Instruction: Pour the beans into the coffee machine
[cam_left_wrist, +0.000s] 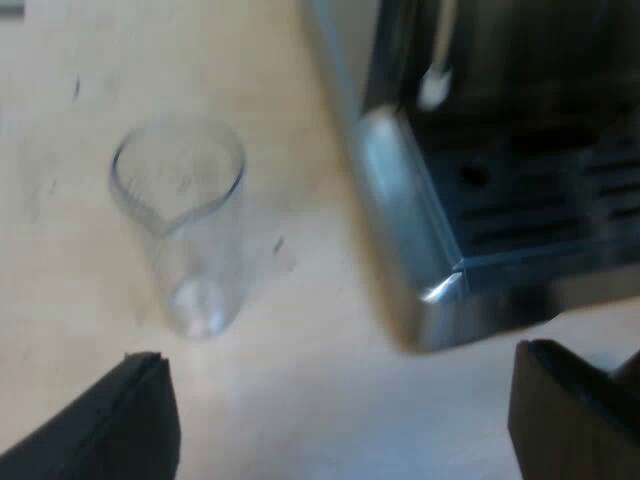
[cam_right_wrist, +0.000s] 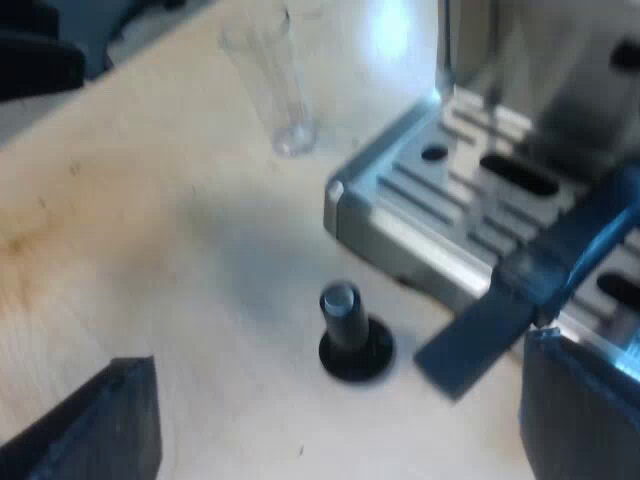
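Pale wooden counter (cam_left_wrist: 300, 370), marked with a few small dark specks, carries everything. The brushed-metal espresso machine (cam_left_wrist: 400, 190) is cut off above its base: one rounded lower corner shows, along with the slotted metal drip tray (cam_right_wrist: 470, 180). In the left wrist view its dark front recess is hard to read, apart from a thin pale rod (cam_left_wrist: 437, 75) hanging there. In the right wrist view a flat dark bar (cam_right_wrist: 480, 340) slants out over the tray's front edge toward the counter. It is smeared and its upper end is lost against the machine, so it may be the holder's handle, but I cannot tell.

The clear, tapered measuring glass (cam_left_wrist: 180, 230) with a pouring lip stands upright on the counter near the machine's corner, not touching it, and is see-through down to its base. A tamper (cam_right_wrist: 352, 338) with a black knob stands on its flat round base on the counter near the tray's front, just clear of the bar's lower end.

The left gripper (cam_left_wrist: 340, 430) hovers over the counter with its two black fingers spread wide and nothing between them; the glass is ahead of it, untouched. The right gripper (cam_right_wrist: 340, 435) is spread just as wide and empty, with the tamper ahead of its gap.
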